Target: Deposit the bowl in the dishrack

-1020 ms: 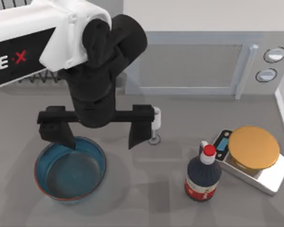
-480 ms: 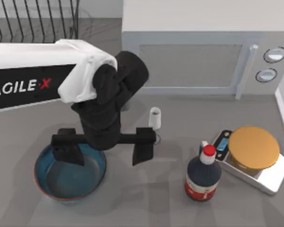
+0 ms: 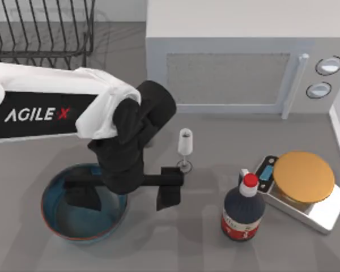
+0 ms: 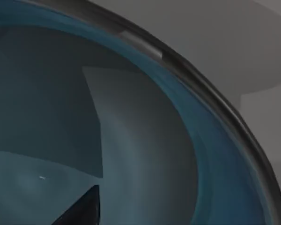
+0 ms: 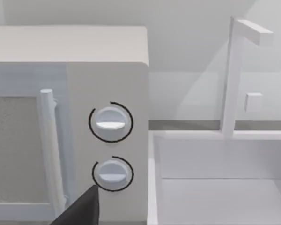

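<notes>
Grasp step: my left hand (image 3: 127, 194) spread apart, straddling right rim of wide blue red-rimmed bowl (image 3: 84, 202) sitting front-left on grey bench (image 3: 204, 249). Next: clamping rim, lifting toward black wire dishrack (image 3: 42, 28) back-left.

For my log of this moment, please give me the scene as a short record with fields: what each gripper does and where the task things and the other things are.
left gripper: open, straddling the right wall of the bowl, one finger inside, one outside
bowl: on the table, front left; its blue inside also fills the left wrist view
dishrack: black wire, back left corner, nothing visible in it
right gripper: one finger tip in the right wrist view, facing the microwave's knobs
microwave: back, door closed
wine glass: upright, beside the outer finger
bottle: dark, red cap, front right
scale: orange-topped, right of the bottle
</notes>
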Tool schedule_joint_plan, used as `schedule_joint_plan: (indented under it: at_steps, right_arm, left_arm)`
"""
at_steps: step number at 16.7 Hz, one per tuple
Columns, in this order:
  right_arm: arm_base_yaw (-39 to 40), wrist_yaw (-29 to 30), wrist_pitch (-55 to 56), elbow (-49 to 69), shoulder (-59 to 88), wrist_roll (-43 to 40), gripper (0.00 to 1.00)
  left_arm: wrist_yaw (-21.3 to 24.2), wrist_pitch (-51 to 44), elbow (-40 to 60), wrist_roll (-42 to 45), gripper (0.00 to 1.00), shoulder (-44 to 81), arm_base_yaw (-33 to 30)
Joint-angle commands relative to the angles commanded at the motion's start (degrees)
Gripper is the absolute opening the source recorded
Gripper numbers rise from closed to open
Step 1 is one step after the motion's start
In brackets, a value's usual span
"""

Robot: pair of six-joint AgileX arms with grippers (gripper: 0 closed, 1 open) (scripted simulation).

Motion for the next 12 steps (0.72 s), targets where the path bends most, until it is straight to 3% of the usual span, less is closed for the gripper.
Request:
schedule_joint_plan:
  at_steps: [12]
  right_arm:
    - [0.0, 0.0, 0.0, 0.0, 0.0, 0.0, 1.0]
  left_arm:
    - [0.0, 0.0, 0.0, 0.0, 0.02, 0.0, 0.0]
